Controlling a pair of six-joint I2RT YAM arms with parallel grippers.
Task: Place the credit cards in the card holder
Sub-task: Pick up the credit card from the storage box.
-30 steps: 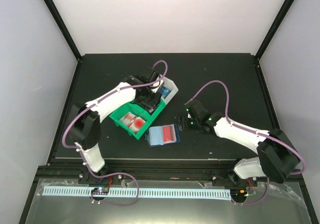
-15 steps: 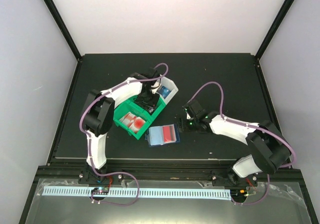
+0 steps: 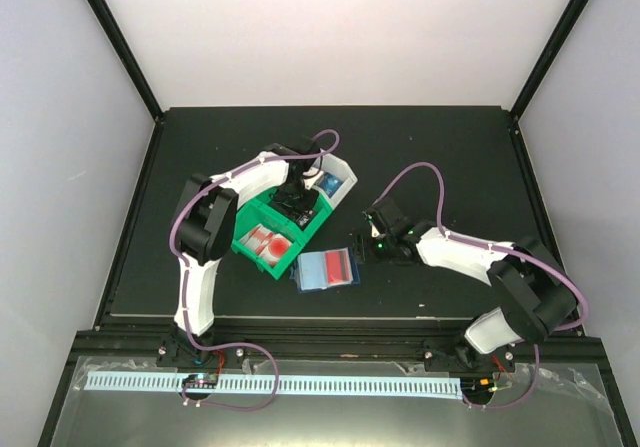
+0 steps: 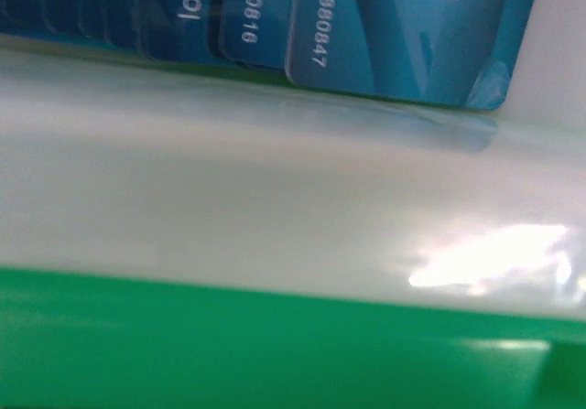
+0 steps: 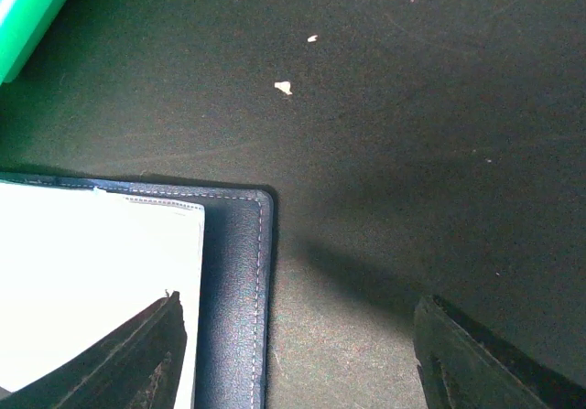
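Note:
The card holder (image 3: 325,269) lies open on the mat, its dark blue cover (image 5: 231,272) and pale clear sleeve (image 5: 92,281) filling the lower left of the right wrist view. My right gripper (image 3: 368,239) (image 5: 302,363) is open just right of the holder's edge. One of its fingers (image 5: 151,354) is over the sleeve, the other over bare mat. Blue credit cards (image 4: 403,34) (image 3: 327,180) lie fanned in the white bin (image 4: 275,199). Red-and-white cards (image 3: 265,243) sit in the green bin (image 3: 248,229). My left gripper (image 3: 297,195) hangs low over the two bins' shared edge, its fingers hidden.
The green bin's rim (image 4: 229,345) fills the bottom of the left wrist view, and its corner (image 5: 27,6) shows in the right wrist view. Both bins stand mid-table, the green one behind and left of the holder, the white one straight behind it. Black frame posts rise at the back corners.
The left arm's elbow has swung in toward the bins while its gripper stayed over them. The right gripper has edged slightly left toward the holder.

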